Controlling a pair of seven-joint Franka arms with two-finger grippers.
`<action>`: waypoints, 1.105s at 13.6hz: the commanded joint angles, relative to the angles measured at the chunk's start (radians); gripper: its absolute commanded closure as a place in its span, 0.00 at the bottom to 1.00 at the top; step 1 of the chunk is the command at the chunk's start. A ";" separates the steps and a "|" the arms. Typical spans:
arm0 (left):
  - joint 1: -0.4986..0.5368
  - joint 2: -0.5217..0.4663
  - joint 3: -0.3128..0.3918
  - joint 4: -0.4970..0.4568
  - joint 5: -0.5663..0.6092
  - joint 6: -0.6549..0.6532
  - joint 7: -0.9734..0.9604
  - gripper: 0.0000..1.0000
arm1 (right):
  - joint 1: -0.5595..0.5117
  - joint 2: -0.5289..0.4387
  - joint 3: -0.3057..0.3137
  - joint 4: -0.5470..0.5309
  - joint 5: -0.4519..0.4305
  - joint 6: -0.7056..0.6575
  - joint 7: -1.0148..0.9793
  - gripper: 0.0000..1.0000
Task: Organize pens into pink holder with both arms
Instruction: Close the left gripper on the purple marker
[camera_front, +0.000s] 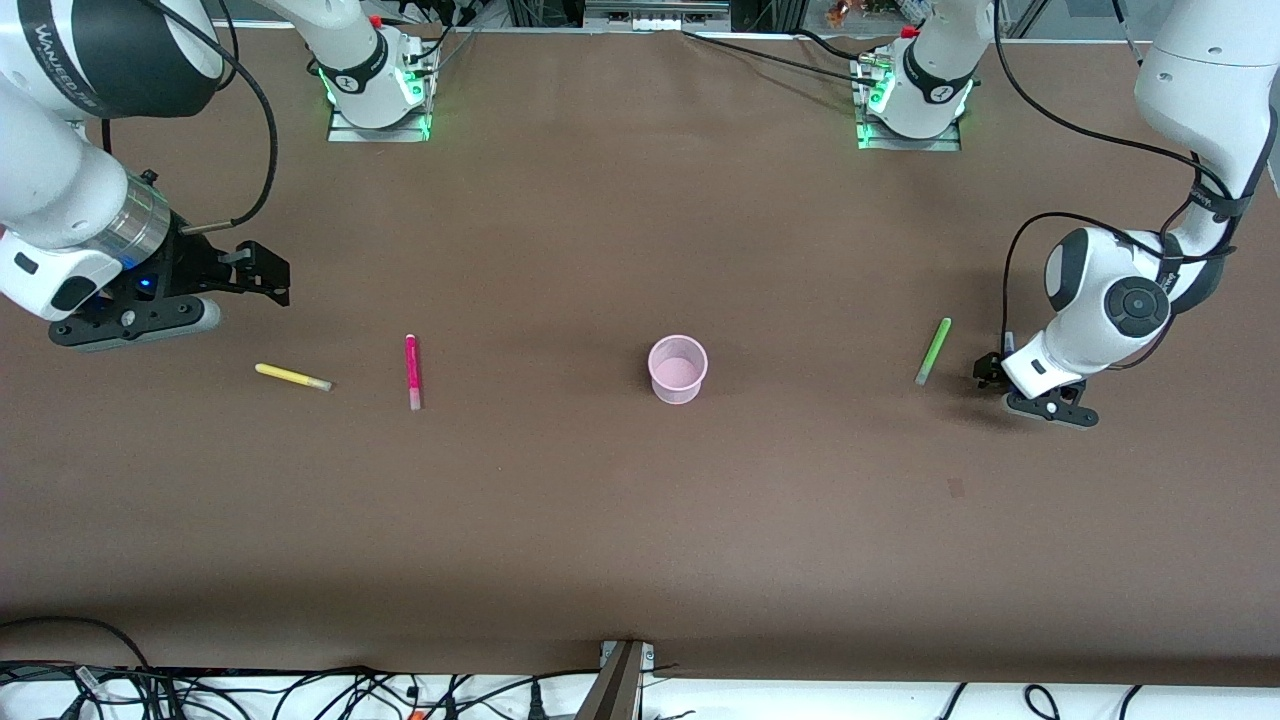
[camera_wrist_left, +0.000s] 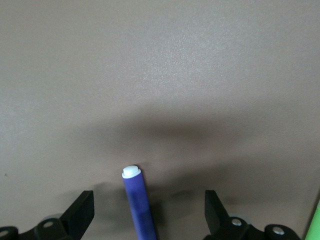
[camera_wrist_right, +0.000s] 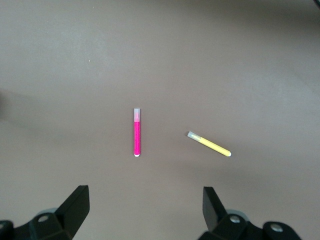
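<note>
Four pens lie on the brown table (camera_front: 640, 520) around an empty pink holder (camera_front: 678, 369), with both arms poised at either end.

The holder stands upright mid-table. Toward the left arm's end, the green pen (camera_front: 933, 351) lies flat, well apart from the holder; just beside it the purple pen (camera_wrist_left: 138, 204) lies between the spread fingers of the left gripper (camera_front: 1010, 385), which sits low over the table and grips nothing. Only the purple pen's pale end shows in the front view, beside the gripper. Toward the right arm's end, the pink pen (camera_front: 412, 371) and the yellow pen (camera_front: 292, 377) lie flat, near each other but apart, the yellow one closer to the table's end. The right gripper (camera_front: 262, 275) hangs above the table near the yellow pen, fingers apart and empty.
</note>
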 joint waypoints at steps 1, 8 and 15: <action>0.009 0.005 -0.008 0.006 0.021 -0.005 -0.028 0.37 | 0.005 0.041 -0.004 0.017 -0.010 -0.016 -0.011 0.00; 0.013 0.022 -0.007 0.020 0.021 -0.002 -0.045 0.59 | 0.005 0.049 -0.004 0.021 -0.018 -0.043 -0.001 0.00; 0.005 0.020 -0.008 0.023 0.022 -0.003 -0.047 1.00 | 0.020 0.076 -0.001 0.020 -0.013 -0.005 -0.015 0.00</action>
